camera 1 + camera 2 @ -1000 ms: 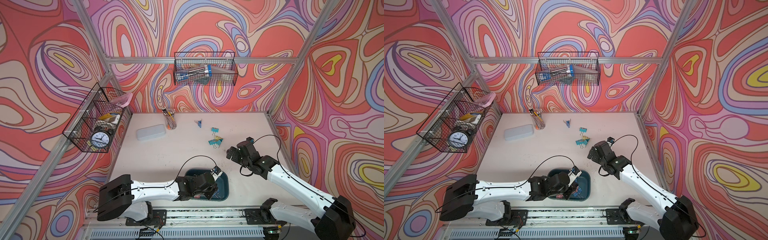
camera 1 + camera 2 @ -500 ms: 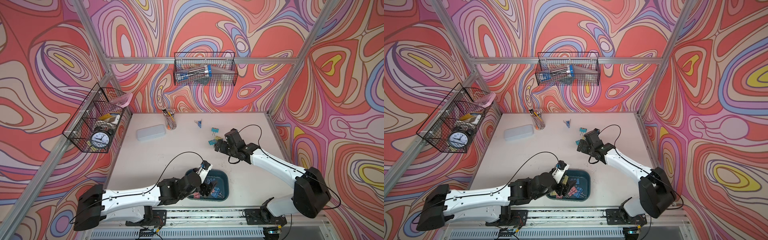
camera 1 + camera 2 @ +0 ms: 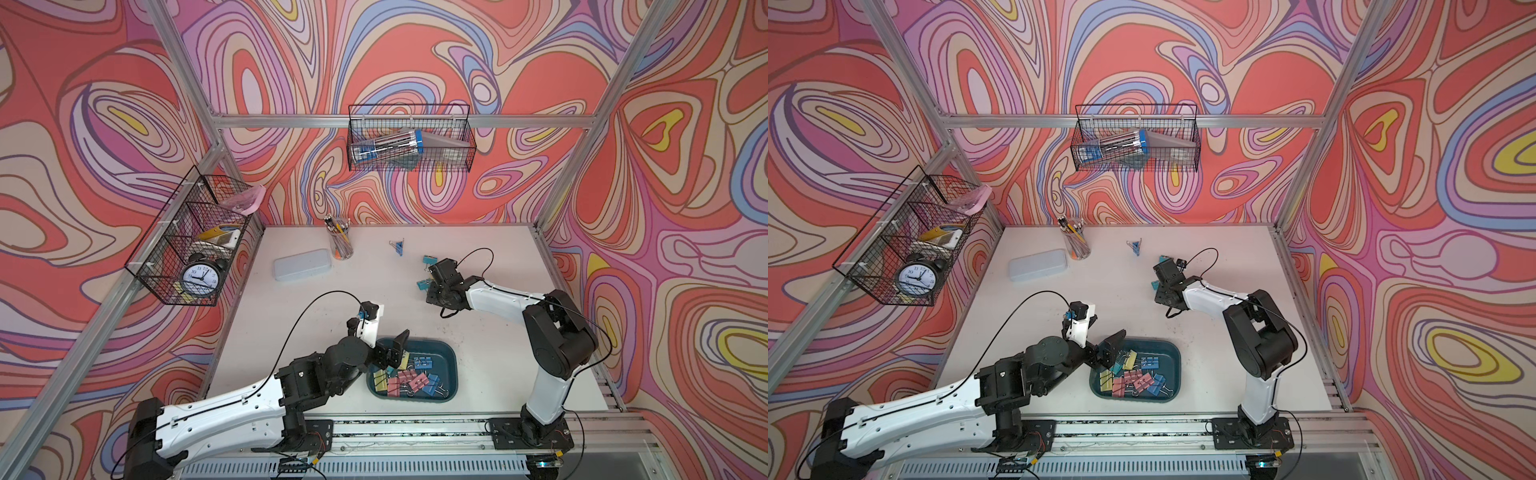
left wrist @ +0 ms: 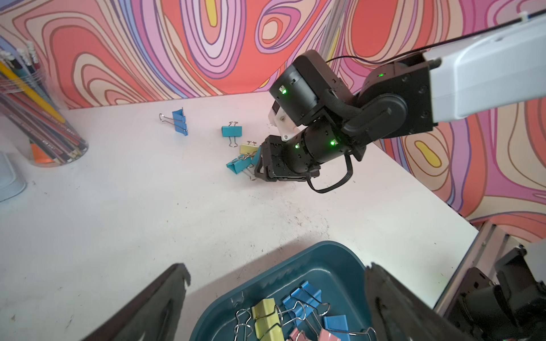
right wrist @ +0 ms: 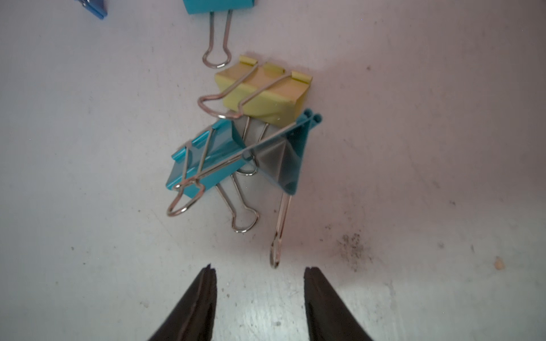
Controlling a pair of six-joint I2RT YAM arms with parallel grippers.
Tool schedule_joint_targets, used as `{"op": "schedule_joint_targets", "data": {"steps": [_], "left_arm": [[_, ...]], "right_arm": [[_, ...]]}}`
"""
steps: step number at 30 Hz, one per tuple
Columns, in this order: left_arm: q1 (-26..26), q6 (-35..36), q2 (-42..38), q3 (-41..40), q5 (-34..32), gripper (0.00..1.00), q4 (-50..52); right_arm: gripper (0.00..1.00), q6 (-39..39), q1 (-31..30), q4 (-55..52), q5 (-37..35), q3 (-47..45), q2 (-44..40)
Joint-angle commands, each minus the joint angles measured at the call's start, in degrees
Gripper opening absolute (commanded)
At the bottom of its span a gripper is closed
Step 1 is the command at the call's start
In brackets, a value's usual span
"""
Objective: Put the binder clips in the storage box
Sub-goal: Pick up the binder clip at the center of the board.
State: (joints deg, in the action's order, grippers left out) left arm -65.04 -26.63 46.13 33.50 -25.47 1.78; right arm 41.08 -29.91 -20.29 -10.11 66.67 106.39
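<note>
Most of the binder clips (image 3: 409,380) already lay heaped in the storage box (image 3: 452,365) near the front of the counter (image 3: 291,316), where the left gripper (image 4: 274,270) hung over its rim with jaws spread wide and nothing between them. Five were still outside by my count: a blue clip (image 4: 179,121) and a teal clip (image 4: 232,130) lying singly, and a tangle of one yellow clip (image 5: 260,94) and two teal ones just ahead of the right gripper (image 5: 259,270), whose jaws stood partly apart, holding nothing.
</note>
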Motion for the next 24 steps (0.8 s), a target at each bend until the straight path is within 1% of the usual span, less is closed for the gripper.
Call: {"op": "schedule_joint_targets", "data": {"steps": [1,4,8,11,14,19,24], "left_arm": [[1.5,-3.2,-1.7,-2.1,2.8,0.99,0.8],[1.7,-3.2,-2.5,-2.4,2.6,0.99,1.7],[1.9,-3.4,-2.8,-2.4,2.7,0.99,2.6],[2.0,-3.4,-2.9,-2.4,2.8,0.99,2.4],[2.1,-3.2,-2.8,-2.2,2.6,0.99,2.4],[3.0,-3.1,-2.2,-2.2,2.9,0.99,1.9],[5.2,-3.1,-0.6,-1.6,4.7,0.99,1.5]], "right_arm": [[0.33,-0.4,0.5,0.3,-2.9,1.8,1.2],[0.24,-0.4,0.8,0.1,-3.9,2.1,1.5],[0.08,-0.9,1.0,-1.0,-4.6,2.4,0.5],[0.01,-1.4,1.2,-2.4,-5.7,2.2,-1.6],[0.00,-1.9,1.2,-4.0,-6.4,1.5,-5.3],[0.00,-2.8,1.2,-6.9,-6.4,-1.0,-15.2],[0.00,-3.8,1.2,-13.0,-5.6,-3.0,-25.1]]}}
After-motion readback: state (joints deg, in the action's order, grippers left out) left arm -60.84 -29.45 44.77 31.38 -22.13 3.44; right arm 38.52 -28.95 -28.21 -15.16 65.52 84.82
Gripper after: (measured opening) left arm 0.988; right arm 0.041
